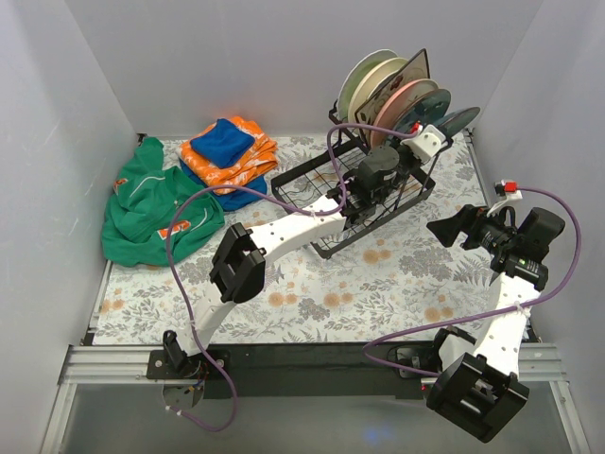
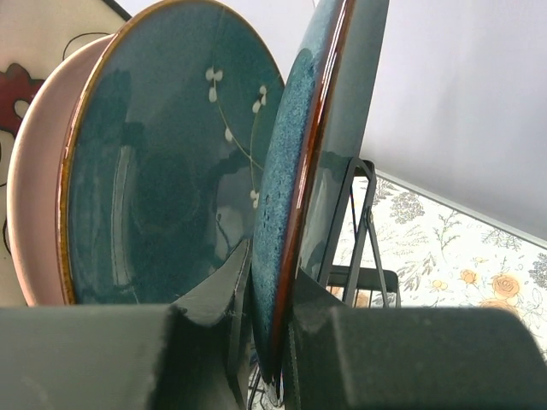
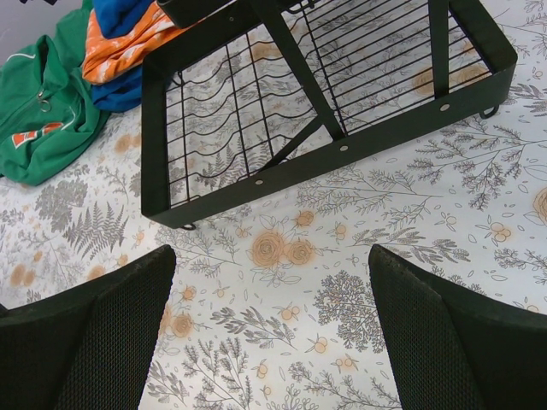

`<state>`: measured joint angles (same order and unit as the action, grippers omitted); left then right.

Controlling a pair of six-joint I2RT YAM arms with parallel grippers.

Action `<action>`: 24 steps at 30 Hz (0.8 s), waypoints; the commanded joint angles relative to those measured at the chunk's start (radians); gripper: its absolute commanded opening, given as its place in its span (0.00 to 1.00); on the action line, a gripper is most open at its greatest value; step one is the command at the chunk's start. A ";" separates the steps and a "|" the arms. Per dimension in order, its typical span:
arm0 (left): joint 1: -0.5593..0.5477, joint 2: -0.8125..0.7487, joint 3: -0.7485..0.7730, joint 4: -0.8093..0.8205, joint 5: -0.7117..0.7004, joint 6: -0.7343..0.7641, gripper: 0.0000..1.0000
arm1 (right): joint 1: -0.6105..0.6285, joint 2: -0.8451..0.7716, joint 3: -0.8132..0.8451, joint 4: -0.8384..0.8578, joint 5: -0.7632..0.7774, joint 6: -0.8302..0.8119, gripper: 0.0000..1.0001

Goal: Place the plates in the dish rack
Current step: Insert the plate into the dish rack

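Note:
The black wire dish rack (image 1: 307, 189) stands at the back middle of the table, with several plates (image 1: 383, 80) upright in its raised section. My left gripper (image 1: 437, 135) reaches over the rack and is shut on the rim of the rightmost dark teal plate (image 1: 461, 119). In the left wrist view its jaws (image 2: 272, 325) pinch that teal plate (image 2: 286, 196) edge-on. Beside it stand a second teal plate with white blossoms (image 2: 162, 188) and a pink plate (image 2: 30, 213). My right gripper (image 1: 454, 230) hangs open over the tablecloth, right of the rack (image 3: 316, 158), holding nothing (image 3: 272, 333).
A green garment (image 1: 151, 203) lies at the left, with folded orange and blue cloths (image 1: 230, 151) behind it near the rack's left end. White walls close in the floral-covered table on three sides. The left arm's purple cable loops over the rack's lower tray.

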<state>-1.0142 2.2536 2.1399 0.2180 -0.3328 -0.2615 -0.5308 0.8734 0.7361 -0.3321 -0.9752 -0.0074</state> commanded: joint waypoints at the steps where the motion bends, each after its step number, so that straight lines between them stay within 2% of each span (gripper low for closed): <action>1: -0.003 -0.074 0.058 0.129 -0.005 -0.005 0.00 | -0.009 -0.001 -0.007 0.039 -0.025 -0.005 0.99; 4: -0.003 -0.078 0.058 0.127 -0.020 -0.012 0.03 | -0.009 0.001 -0.007 0.039 -0.028 -0.003 0.98; 6: -0.003 -0.080 0.058 0.127 -0.032 -0.013 0.17 | -0.011 0.001 -0.007 0.039 -0.028 -0.003 0.98; 7: -0.003 -0.080 0.058 0.129 -0.035 -0.015 0.33 | -0.011 0.002 -0.007 0.039 -0.031 -0.003 0.98; 8: -0.003 -0.081 0.061 0.129 -0.038 -0.016 0.41 | -0.011 0.003 -0.007 0.039 -0.031 -0.003 0.98; 11: -0.004 -0.083 0.071 0.133 -0.046 -0.016 0.52 | -0.012 0.004 -0.006 0.039 -0.033 -0.002 0.98; 24: -0.029 -0.134 0.054 0.175 -0.055 0.011 0.57 | -0.015 0.016 -0.001 0.039 -0.042 -0.008 0.98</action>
<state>-1.0245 2.2444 2.1849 0.3531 -0.3706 -0.2680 -0.5377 0.8806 0.7345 -0.3305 -0.9928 -0.0074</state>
